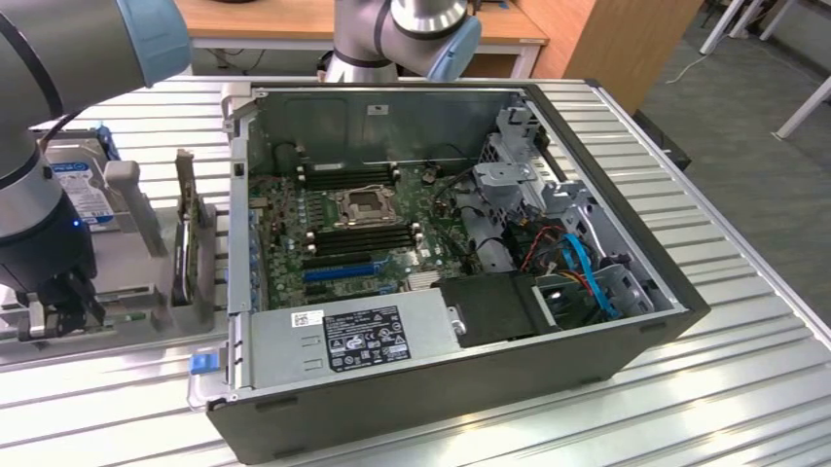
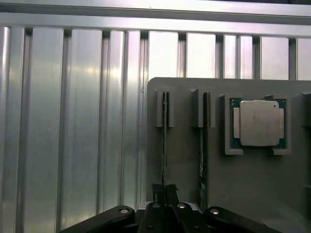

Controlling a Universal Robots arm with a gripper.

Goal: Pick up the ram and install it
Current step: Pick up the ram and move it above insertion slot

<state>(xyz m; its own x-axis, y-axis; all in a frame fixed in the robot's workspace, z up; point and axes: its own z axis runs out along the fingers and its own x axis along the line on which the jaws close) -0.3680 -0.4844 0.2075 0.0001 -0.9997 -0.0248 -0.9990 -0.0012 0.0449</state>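
Pincer [image 2: 165, 190] jaws are seen clenched on the ram [image 2: 165, 145] in the wrist view, one finger pressed to each face of the thin green stick at one end. The ram is stood on edge in a slot of a grey holder [image 2: 183, 160] and has not been lifted out of it. A second stick [image 2: 201, 145] is stood on edge in the neighbouring slot, just beside the ram and parallel to it. A processor [image 2: 257, 123] is laid flat in a square recess of the same holder, with the second stick between it and the ram. The holder is set on a ribbed metal table [image 2: 73, 126].

In the exterior view, the pincer [image 1: 62, 309] is found low at the exterior view's left, carried down over the holder by the arm [image 1: 26, 175]. A hard drive [image 1: 81, 185] with a blue label is stood just behind it. The open case [image 1: 454, 389] is placed to the exterior view's right of the holder, well apart from the pincer. Its motherboard [image 1: 350, 233] is exposed, and a socket [image 1: 364, 206] is seen near the middle of the board.
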